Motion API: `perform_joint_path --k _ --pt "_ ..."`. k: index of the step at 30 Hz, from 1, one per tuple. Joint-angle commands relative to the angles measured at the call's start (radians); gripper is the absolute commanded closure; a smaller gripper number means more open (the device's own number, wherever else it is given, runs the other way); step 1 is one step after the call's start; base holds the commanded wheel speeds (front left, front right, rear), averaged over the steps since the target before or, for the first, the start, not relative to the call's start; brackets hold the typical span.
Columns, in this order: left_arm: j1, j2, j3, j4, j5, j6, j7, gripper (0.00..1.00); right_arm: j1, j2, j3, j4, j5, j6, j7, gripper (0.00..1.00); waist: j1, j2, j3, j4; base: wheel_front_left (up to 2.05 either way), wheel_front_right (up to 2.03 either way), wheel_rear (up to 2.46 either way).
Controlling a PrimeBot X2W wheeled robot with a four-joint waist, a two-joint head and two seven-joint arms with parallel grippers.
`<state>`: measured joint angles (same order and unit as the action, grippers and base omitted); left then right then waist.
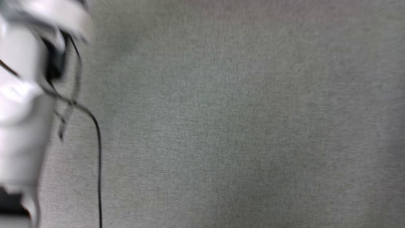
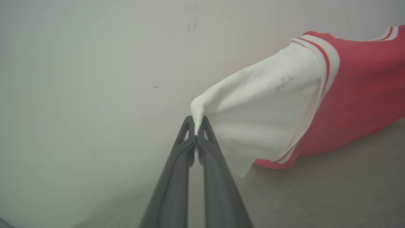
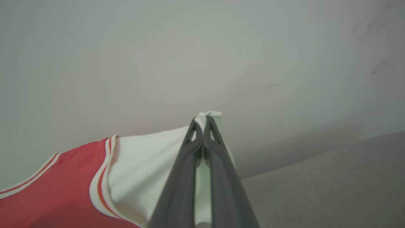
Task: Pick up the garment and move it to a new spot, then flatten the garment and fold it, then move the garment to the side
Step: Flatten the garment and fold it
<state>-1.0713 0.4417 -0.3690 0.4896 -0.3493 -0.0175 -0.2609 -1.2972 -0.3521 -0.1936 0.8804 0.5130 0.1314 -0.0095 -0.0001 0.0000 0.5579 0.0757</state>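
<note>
The left claw (image 2: 196, 122) is closed tight on one white sleeve (image 2: 262, 107) of the red shirt (image 2: 364, 101), and the right claw (image 3: 204, 122) pinches the other sleeve (image 3: 148, 164).

The left end effector (image 2: 196, 126) has its two dark fingers pressed together at the tips, pinching a white sleeve of the garment (image 2: 364, 95). The right end effector (image 3: 204, 125) is clamped the same way on a white sleeve. In the head view a pale forearm (image 1: 22, 104) shows blurred at the left edge
</note>
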Motion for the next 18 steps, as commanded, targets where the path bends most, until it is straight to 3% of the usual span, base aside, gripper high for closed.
perform_joint_path --k 1,10,18 --pt "0.077 -0.007 0.004 -0.012 -0.004 0.004 -0.005 1.00 0.086 -0.020 0.003 -0.024 0.033 -0.001 0.004 1.00 0.0001 0.0000 -0.076 0.001 0.00 0.00 0.00" --pt "0.435 -0.049 -0.021 -0.049 0.007 0.001 -0.005 1.00 0.521 -0.037 0.040 -0.133 0.162 -0.001 0.049 1.00 0.0001 0.0000 -0.221 0.004 0.00 0.00 0.00" --pt "0.615 -0.057 -0.035 -0.029 0.014 -0.016 -0.006 1.00 0.735 -0.019 0.043 -0.217 0.245 -0.001 0.088 1.00 0.0001 0.0000 -0.316 -0.002 0.00 0.00 0.00"
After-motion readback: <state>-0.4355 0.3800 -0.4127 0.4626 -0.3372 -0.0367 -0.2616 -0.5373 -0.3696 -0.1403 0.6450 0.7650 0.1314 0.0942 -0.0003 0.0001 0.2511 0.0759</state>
